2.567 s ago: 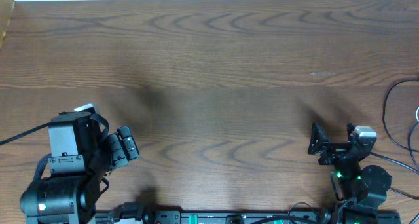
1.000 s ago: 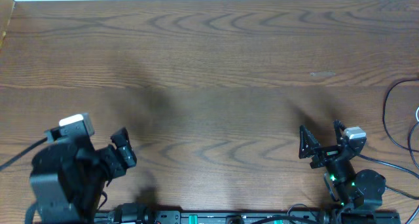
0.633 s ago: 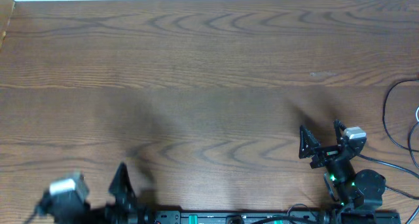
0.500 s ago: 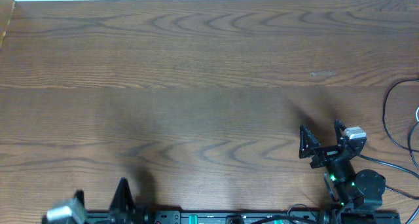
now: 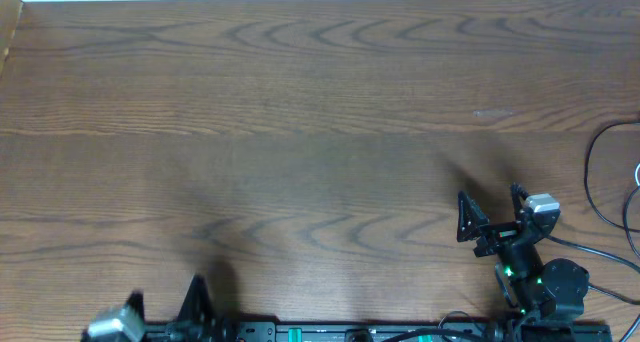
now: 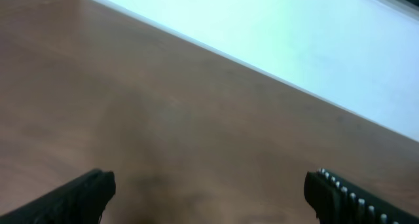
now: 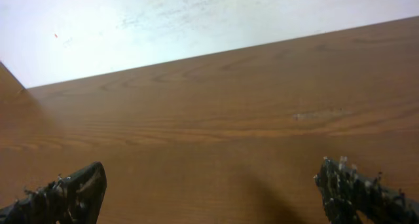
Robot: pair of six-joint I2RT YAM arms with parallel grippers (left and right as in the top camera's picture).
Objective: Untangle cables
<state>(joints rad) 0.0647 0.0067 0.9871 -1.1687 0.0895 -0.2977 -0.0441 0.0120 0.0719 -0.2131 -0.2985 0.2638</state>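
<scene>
Cables (image 5: 588, 172) show only as a thin black loop with a sliver of white beside it, out past the right hand (image 5: 488, 198) on its outer side, at the margin of the table (image 5: 320, 92). Most of the run is cut off by the frame. These are probably the task's cords, but that is not certain: no plug ends are visible, and it cannot be told whether any knot is left. Neither wrist view catches them.

Right hand: jaws spread as wide as they go, nothing between them, only bare wood ahead in its wrist view (image 7: 213, 191).

Left hand (image 5: 165, 312): far across from the right hand along the same near edge, half out of the overhead view. Its wrist picture (image 6: 209, 191) is blurred, but the jaws stand far apart with plain wood between. It is empty too.

Handling, as a judgement:
- The cords look light, limp and thin, with no stiffness to push against.
- They should drape and slide easily on the smooth wood.
- A strand lying flat would be hard to pinch from above.
- Plug ends would be the hard parts, good to hold but likely to snag in loops.
- They do not look fragile, but a hard yank would tighten a knot.

Best hold is a raised part of the loop, or just behind a plug. The right hand is the nearer one, so it would pin the cord while the left comes over to draw one strand free slowly.
</scene>
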